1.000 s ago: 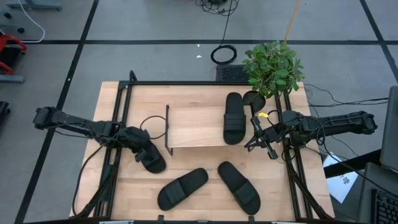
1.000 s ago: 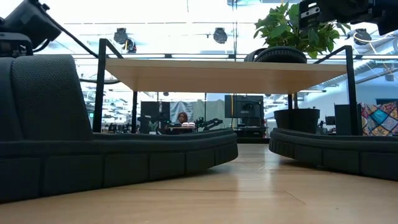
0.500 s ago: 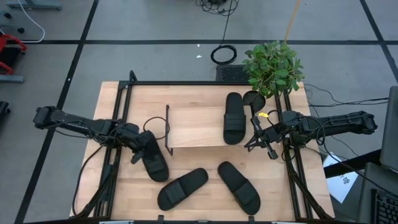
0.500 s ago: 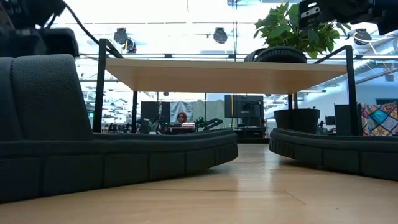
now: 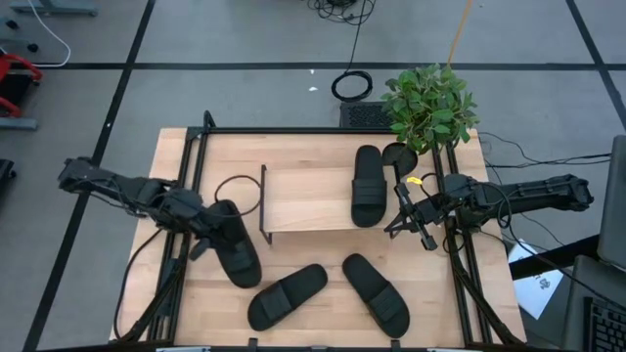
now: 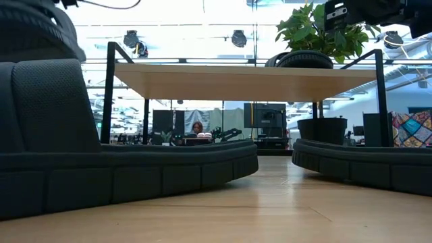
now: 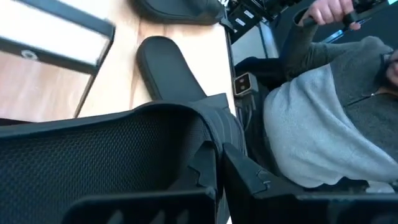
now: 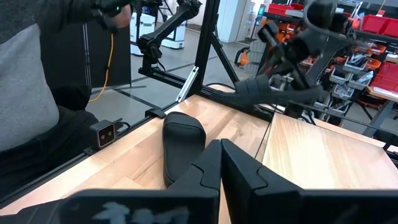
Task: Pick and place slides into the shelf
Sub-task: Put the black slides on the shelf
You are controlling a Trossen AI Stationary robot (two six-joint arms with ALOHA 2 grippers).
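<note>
- Near the worktop's left edge, just left of the shelf [image 5: 305, 198], my left gripper [image 5: 201, 227] is clamped on a slide sandal [image 5: 235, 244]; in the left wrist view the mesh strap fills the space between the fingers.
- I judge this the carry step: the sandal seems lifted, angled with one end toward the front edge.
- Next I'd swing it right and turn it to match the sandal on the shelf top [image 5: 367, 185], aiming for the bare board beside that one.
- Two more sandals [image 5: 287, 295] [image 5: 376, 290] lie along the front edge.
- All are black, oval-soled, with a wide strap.
- My right gripper [image 5: 411, 217] waits by the shelf's right end, fingers together, empty.
</note>
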